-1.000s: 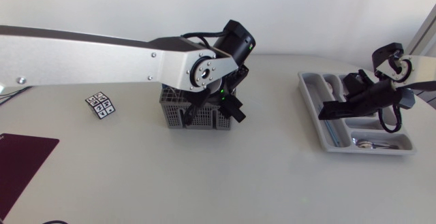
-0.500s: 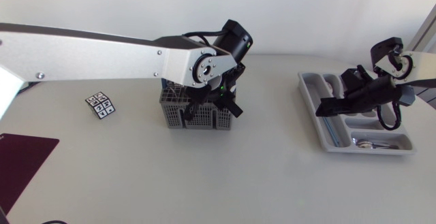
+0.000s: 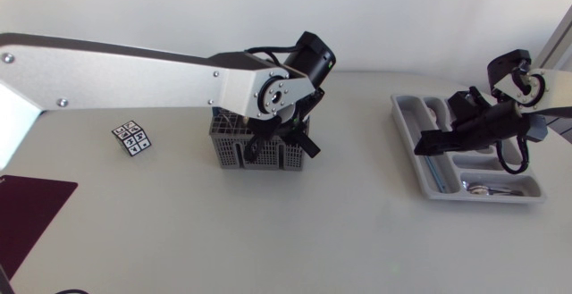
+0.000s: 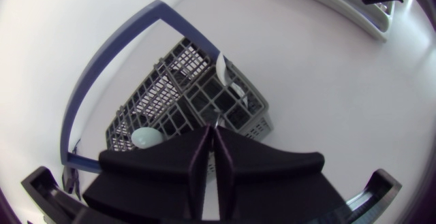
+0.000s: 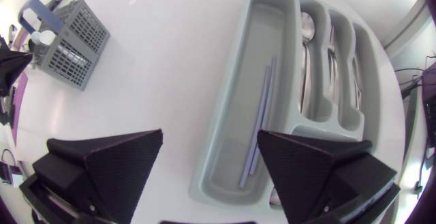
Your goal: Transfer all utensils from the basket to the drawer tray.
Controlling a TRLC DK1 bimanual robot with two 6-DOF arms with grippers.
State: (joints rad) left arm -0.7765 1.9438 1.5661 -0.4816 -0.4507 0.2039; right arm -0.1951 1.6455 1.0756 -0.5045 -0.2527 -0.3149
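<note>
Lift straight up out of basket (image 4: 253, 107) with left gripper (image 4: 213, 129) clamped on thin handle (image 4: 216, 120), leaving wide-open right gripper (image 5: 210, 134) over drawer tray (image 5: 233, 105)

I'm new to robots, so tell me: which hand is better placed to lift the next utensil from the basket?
Left. The left hand sits right over the basket and its utensils; the right hand hovers open above the tray.

The table (image 3: 357, 240) is big, white and smooth; soft light falls on it and the shadows are faint; a dark purple mat (image 3: 27, 209) lies flat at its near left corner; a small black-and-white cube (image 3: 131, 138) sits further back; behind the far edge stands a plain white wall (image 3: 402, 17).
</note>
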